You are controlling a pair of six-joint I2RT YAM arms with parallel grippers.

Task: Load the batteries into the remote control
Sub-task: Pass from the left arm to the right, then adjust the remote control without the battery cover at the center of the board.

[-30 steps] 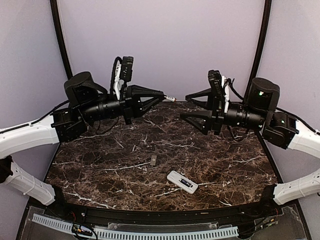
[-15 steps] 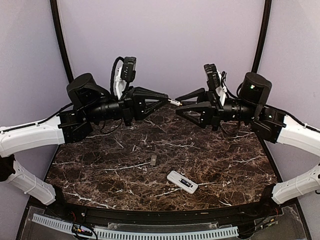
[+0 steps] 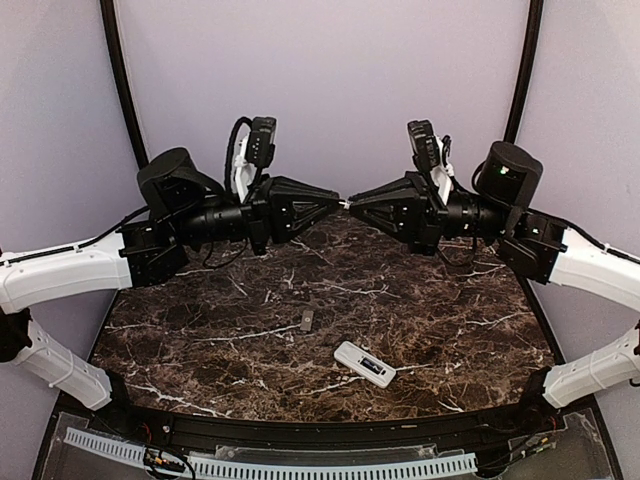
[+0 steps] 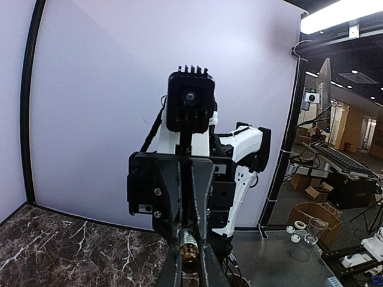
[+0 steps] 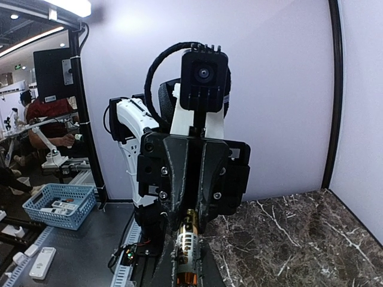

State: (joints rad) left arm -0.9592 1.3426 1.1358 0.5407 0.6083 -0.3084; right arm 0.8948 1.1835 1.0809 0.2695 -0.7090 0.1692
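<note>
Upper centre, the left gripper [image 3: 335,200] pinches one end of a battery [image 3: 345,202] whose long axis runs left-right, the right gripper [image 3: 354,204] clamped on its other end, both well above the remote control [image 3: 364,364] lying lower centre, slightly rightward.

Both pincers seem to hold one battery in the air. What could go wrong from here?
1. The left pincer and right pincer both clamp the same battery above the table; if the arms part before one opens, it may slip and drop.
2. The shared battery is tiny, so whichever grip remains may be crooked for the remote control.
</note>
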